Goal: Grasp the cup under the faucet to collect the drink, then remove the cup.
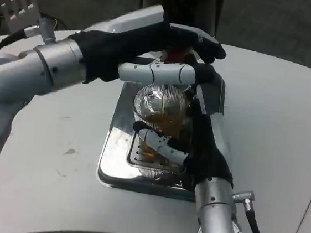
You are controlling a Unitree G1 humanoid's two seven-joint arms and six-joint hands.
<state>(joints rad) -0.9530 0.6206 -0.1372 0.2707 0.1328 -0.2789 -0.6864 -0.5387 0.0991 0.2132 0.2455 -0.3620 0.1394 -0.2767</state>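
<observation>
Cup (160, 110) holding amber drink, right hand (196, 148) fingers clamped around it, left hand (168, 45) fingers partly spread above.

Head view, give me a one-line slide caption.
Right hand holds a glass cup of amber drink over the drip tray; left hand above.

left hand (168, 45) reaching across, right hand (188, 145) gripping

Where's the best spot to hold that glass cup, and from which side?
Around its ribbed wall, low down, from the robot's right, as the right hand does. The cup stands upright with drink inside, its open top must stay free, and the left hand sits above it.
</observation>
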